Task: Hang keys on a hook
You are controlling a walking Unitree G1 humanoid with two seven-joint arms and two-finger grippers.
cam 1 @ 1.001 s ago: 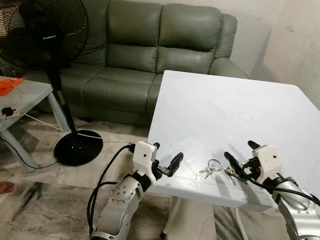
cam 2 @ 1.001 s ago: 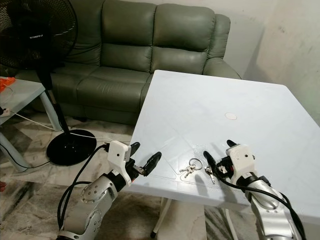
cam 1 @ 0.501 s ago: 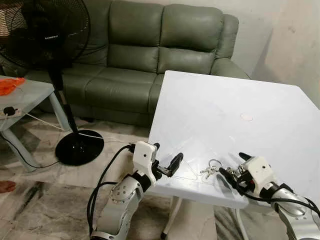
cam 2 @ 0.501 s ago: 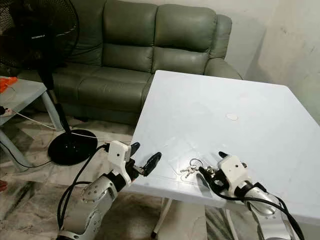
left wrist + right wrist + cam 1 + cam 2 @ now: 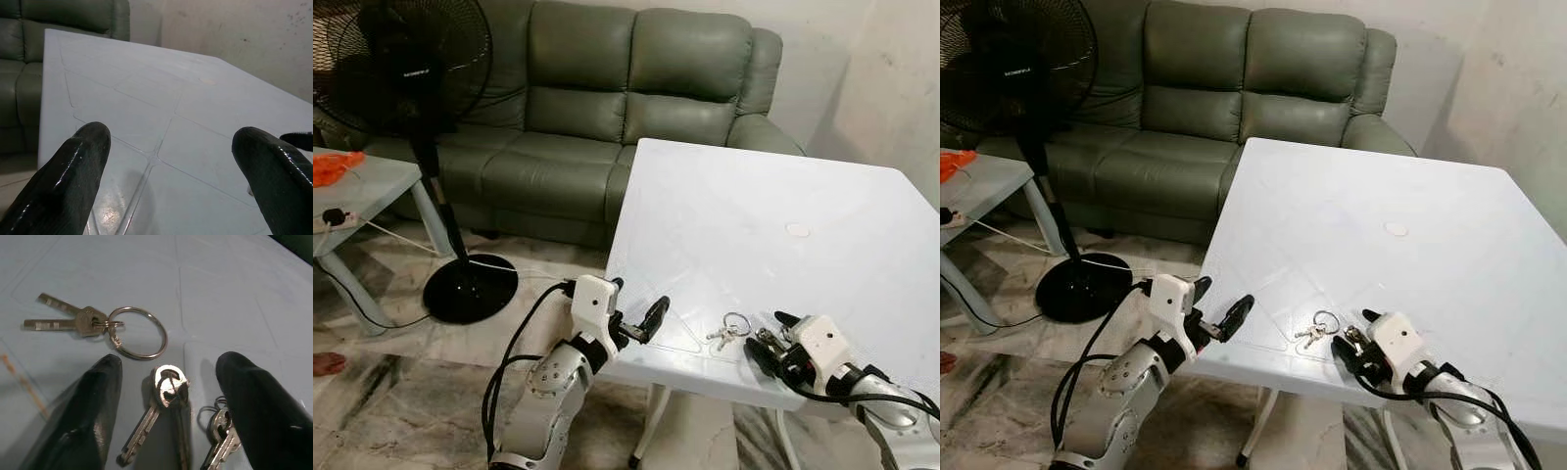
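White table (image 5: 754, 206) near a sofa (image 5: 607, 98) carries the keys (image 5: 166, 396) at its front edge. Right gripper (image 5: 168, 396) straddles them, fingers apart; left gripper (image 5: 636, 318) waits spread. Best to lower squarely and close on the key heads, avoiding the loose ring (image 5: 139, 333).

- Keys (image 5: 171, 396) lie on the tabletop (image 5: 754, 206) near its front edge.
- Key ring (image 5: 734, 323) lies just left of them.
- Sofa (image 5: 607, 108) stands behind the tabletop.
- Fan (image 5: 411, 59) stands at left.
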